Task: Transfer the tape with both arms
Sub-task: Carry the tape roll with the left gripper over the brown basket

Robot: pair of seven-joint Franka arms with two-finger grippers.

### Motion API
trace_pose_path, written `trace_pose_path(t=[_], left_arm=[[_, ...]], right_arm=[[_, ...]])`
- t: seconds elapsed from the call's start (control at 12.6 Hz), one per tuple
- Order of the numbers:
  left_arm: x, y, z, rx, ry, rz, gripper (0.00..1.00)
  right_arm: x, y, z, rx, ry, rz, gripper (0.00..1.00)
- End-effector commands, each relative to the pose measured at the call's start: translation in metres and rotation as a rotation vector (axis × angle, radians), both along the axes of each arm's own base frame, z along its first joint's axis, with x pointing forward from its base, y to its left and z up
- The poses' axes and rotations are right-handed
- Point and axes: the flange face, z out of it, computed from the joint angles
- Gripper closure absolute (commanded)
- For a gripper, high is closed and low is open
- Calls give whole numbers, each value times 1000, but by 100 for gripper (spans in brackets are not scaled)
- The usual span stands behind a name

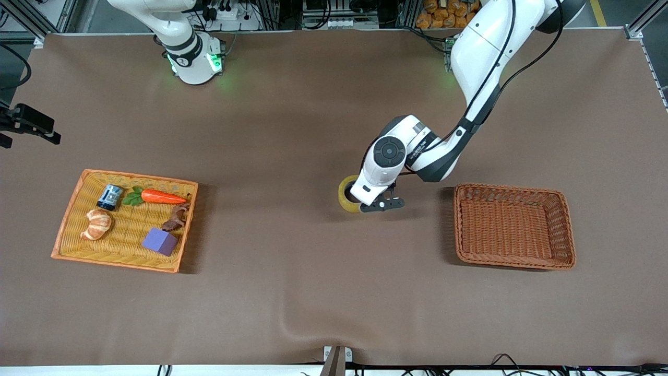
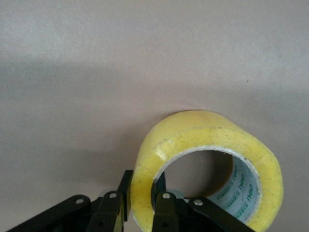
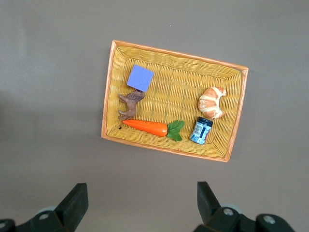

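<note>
Left tool (image 2: 142, 203) clamped on tape (image 2: 207, 164) wall, beside brown basket (image 1: 514, 225). Lift straight, keep roll from twisting. Right tool (image 3: 140, 203) wide over yellow tray (image 3: 171, 99), waiting.

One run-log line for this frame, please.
left gripper: shut on tape, mid-table | right gripper: open, waiting above yellow basket | brown basket: empty
</note>
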Motion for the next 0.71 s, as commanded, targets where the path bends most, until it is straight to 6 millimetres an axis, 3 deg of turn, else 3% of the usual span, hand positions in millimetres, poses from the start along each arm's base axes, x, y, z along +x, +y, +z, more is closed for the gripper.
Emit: trace_pose_path(t=[0.0,0.16,0.32,0.48,0.63], left_arm=[[30,31,67,14,-81,48,100],[53,75,128,28,-118,58,100],[74,131,170,33,-141,38,100],[96,203,188,35,-130,-23,100],[113,278,185,14,-103,-106,100]], right_arm=[[-1,-2,6,-16,2,13,0],[-2,-4,6,-15,3,10,0],[-2,-6,6,-15,3,5,0],[-3,-5,7,-15,2,7,0],[-5,-5,10,-15,2,7,0]])
